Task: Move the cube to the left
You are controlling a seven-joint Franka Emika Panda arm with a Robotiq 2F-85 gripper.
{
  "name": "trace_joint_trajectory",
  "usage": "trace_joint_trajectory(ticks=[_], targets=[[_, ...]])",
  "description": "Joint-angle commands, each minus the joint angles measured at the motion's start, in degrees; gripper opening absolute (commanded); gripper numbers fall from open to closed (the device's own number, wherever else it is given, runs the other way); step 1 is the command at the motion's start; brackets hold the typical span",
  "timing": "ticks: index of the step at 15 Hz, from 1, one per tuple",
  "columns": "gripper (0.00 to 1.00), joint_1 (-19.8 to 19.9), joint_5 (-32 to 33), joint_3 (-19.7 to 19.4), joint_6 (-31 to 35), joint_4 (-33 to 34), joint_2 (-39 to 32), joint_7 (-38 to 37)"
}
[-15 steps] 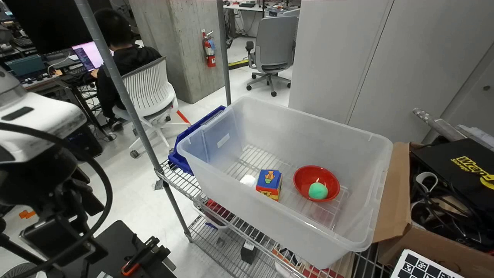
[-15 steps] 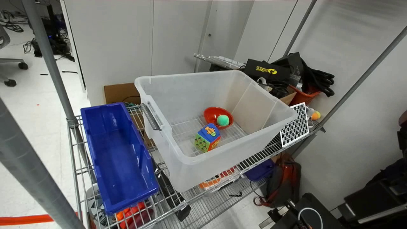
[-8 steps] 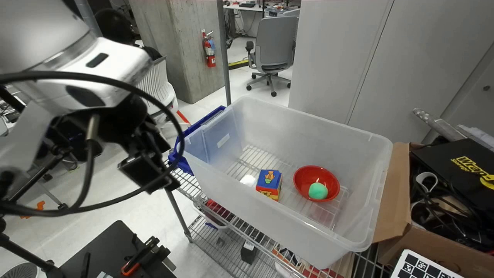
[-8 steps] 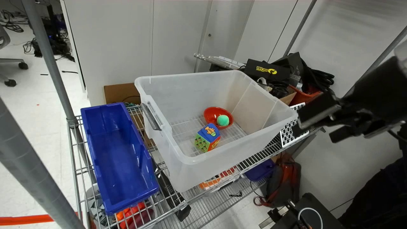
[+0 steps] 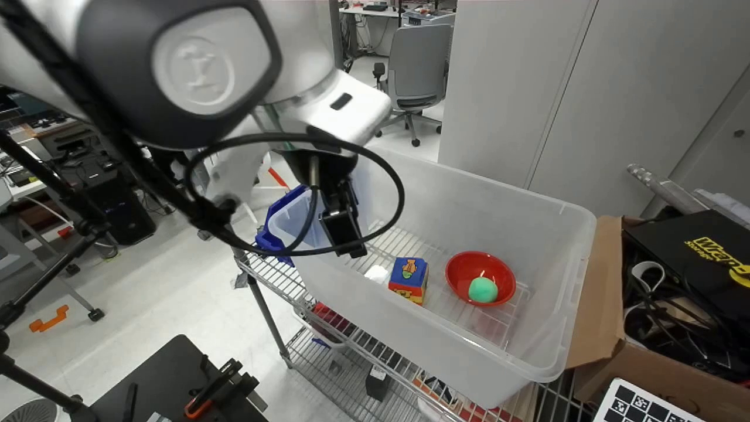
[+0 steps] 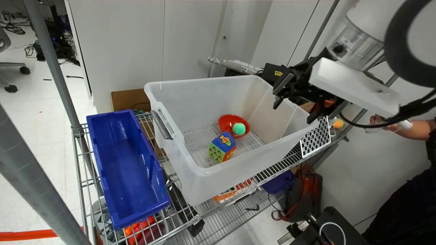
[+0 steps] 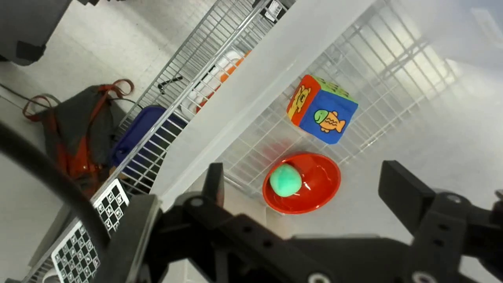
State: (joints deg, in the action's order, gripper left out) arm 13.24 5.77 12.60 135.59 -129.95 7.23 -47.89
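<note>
Spread wide and holding nothing, the hand (image 7: 303, 169) ought, I'd say, to centre over the cube (image 7: 327, 112) on the floor of the translucent bin (image 6: 204, 185), then drop straight onto opposite faces. Just beside the cube, not touching, sits the red bowl (image 7: 320, 181) with its green ball (image 7: 285, 180); the bin's walls would bar a sideways approach.

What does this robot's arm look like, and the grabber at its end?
The arm is rounded and white, with a dark grey ring around a pale cap bearing a raised mark too blurred to read. A black cable loops beside it. The gripper is black and angular, with bar-like links, round grey bolt heads and two blocky fingers.
</note>
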Motion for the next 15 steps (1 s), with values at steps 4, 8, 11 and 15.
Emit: trace_joint_trajectory(ticks=[4,8,11,15], targets=[[1.0,-7.5,-4.4,-9.2,4.5,15.2,-22.1,-14.6],[1.0,-11.9,-7.5,-13.2,7.4,25.2,-32.8,-17.5],[1.0,-14.5,-6.9,-15.9,6.3,32.0,-39.3,-18.8],[1.0,-17.3,-6.0,-19.7,5.0,40.8,-48.7,-21.8]])
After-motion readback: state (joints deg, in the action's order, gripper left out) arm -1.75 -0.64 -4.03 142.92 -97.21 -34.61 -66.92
